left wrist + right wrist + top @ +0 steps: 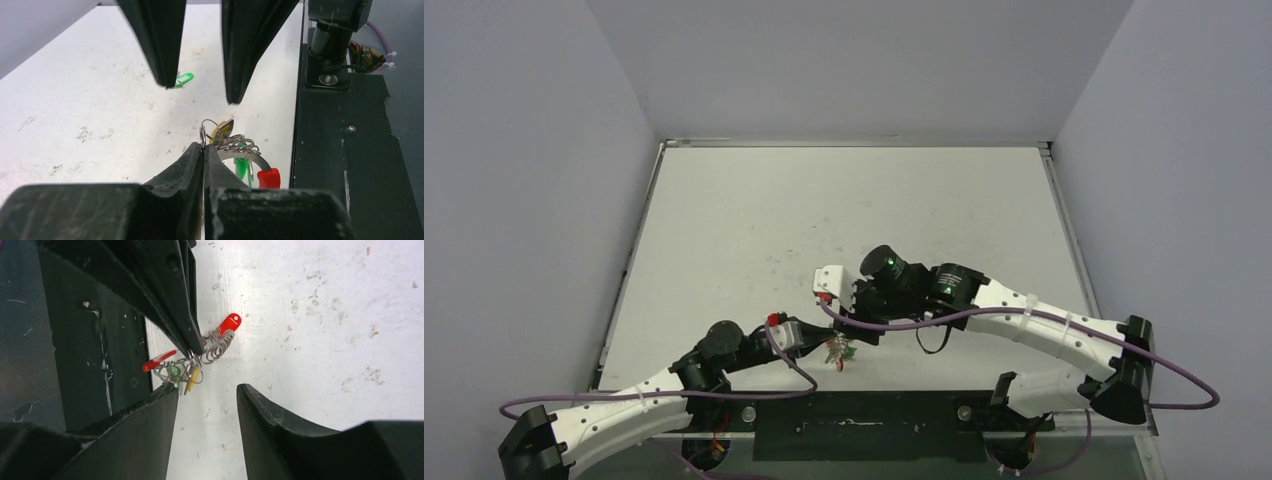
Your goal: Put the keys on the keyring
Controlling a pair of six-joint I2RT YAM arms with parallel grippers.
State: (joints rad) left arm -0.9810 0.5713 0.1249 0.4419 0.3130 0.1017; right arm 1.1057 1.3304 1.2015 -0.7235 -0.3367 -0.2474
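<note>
My left gripper (204,148) is shut on a wire loop of the keyring (235,144), well above the table's near edge. The keyring is a silvery coil with a red segment (268,177). A yellow key (222,129) and a green key (242,167) hang among its coils. In the right wrist view the keyring (210,352) shows the yellow key (192,378), the green key (175,372) and a red piece (159,360). My right gripper (206,388) is open and empty, just above the ring. Another green key (184,78) lies loose on the table. In the top view both grippers meet at the keyring (839,352).
A black strip (345,165) runs along the table's near edge. The right gripper's fingers (160,45) hang over the ring in the left wrist view. The white table (824,220) is walled on three sides.
</note>
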